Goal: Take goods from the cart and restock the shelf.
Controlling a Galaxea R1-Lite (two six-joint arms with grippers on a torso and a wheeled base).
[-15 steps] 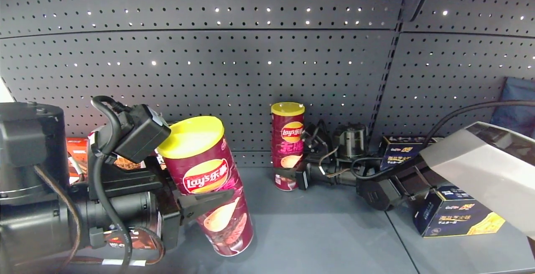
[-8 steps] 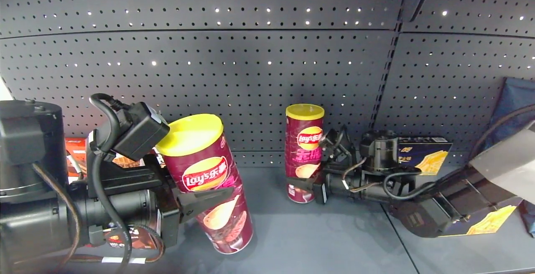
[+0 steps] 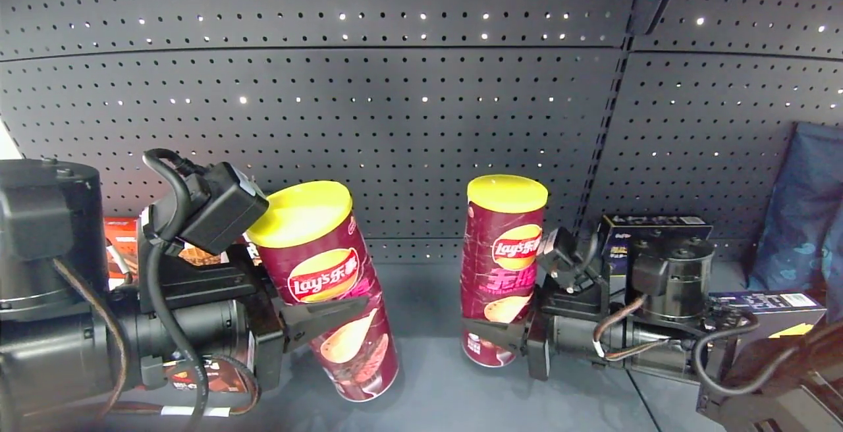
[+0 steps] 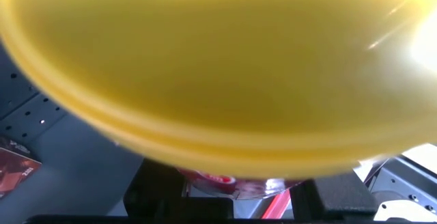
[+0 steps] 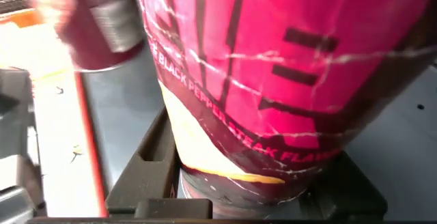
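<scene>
While gripping a yellow-lidded chip can in each arm, best to finish one placement at a time. On the left: left gripper (image 3: 327, 328) with fingers clenched round the lower body of the left chip can (image 3: 321, 280), tilted with its lid leaning toward the robot's left, its bottom edge on or just above the grey shelf (image 3: 435, 386) near the front; cannot tell which. On the right: right gripper (image 3: 499, 334) with fingers clamped low on the right chip can (image 3: 504, 267), held about upright over the shelf, well apart from the left one and near the dark blue boxes (image 3: 652, 229). To do the step well: bring the tilted can upright before lowering, seat the base flat, loosen only once settled, then draw straight back without dragging on the label. Keep a gap between the two cans and line both up toward the pegboard back panel (image 3: 395, 122). Likely risk, given such low grips: a tall can toppling on release. Against a second ago: right chip can and arm now nearer the shelf's front and further toward the robot's right, away from the back panel; left can and left gripper unchanged.
</scene>
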